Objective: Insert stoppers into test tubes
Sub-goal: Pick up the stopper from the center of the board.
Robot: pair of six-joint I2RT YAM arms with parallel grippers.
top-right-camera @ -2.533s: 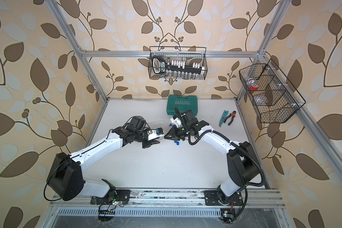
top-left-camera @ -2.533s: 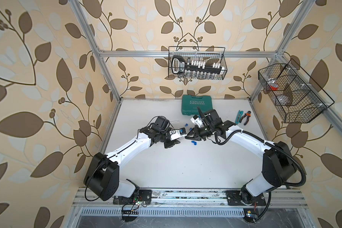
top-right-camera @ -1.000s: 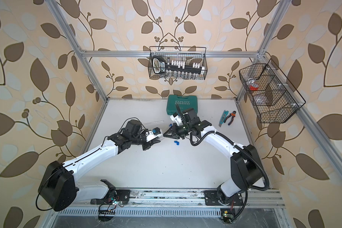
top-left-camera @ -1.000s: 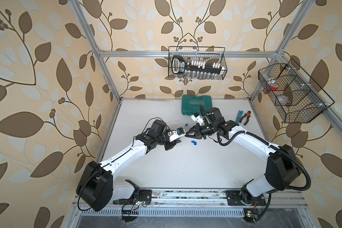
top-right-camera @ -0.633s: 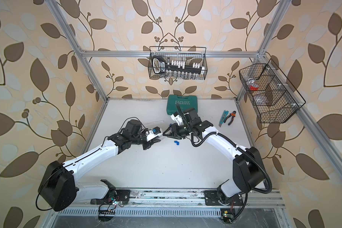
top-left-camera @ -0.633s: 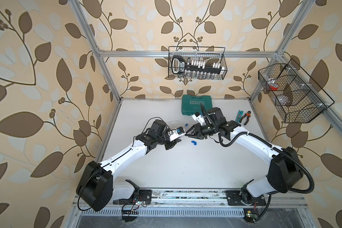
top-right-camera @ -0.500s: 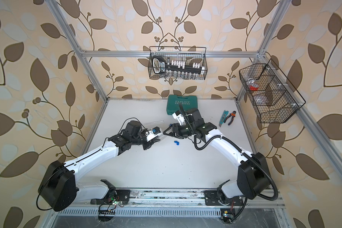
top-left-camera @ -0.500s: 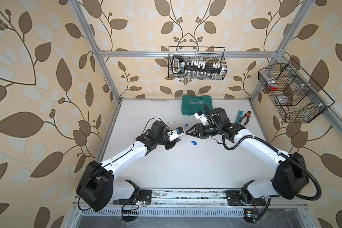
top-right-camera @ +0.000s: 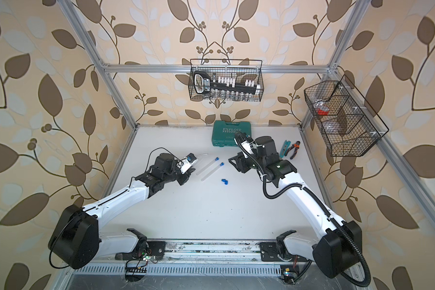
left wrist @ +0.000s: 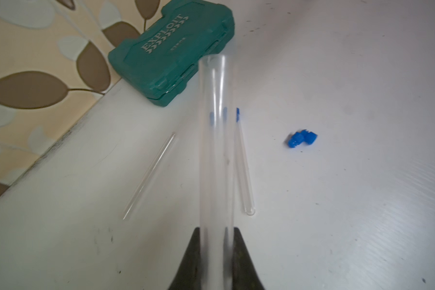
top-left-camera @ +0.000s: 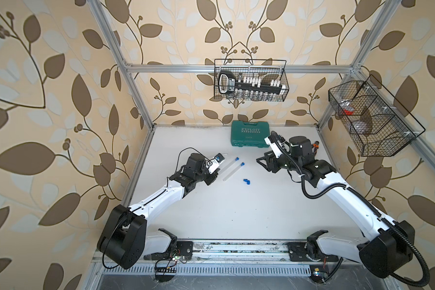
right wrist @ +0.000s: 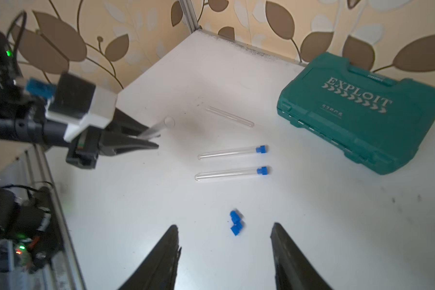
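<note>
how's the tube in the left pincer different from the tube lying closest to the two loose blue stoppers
The held tube is clamped in the left pincer, off the table; the lying tube rests flat on it. The held tube's mouth is open; the lying tube has a blue stopper in its end. Both are slim and clear.

Leaf-patterned beige walls (top-left-camera: 60,75); white tabletop (top-left-camera: 236,213); aluminium frame (top-left-camera: 236,68); black wire baskets (top-left-camera: 387,143) hung.

Two stoppered test tubes (top-left-camera: 233,172) seen laid on tabletop (top-left-camera: 236,213), just beside left hand (top-left-camera: 214,175). Two loose stoppers (top-left-camera: 246,181) seen between it and right hand (top-left-camera: 261,164).
</note>
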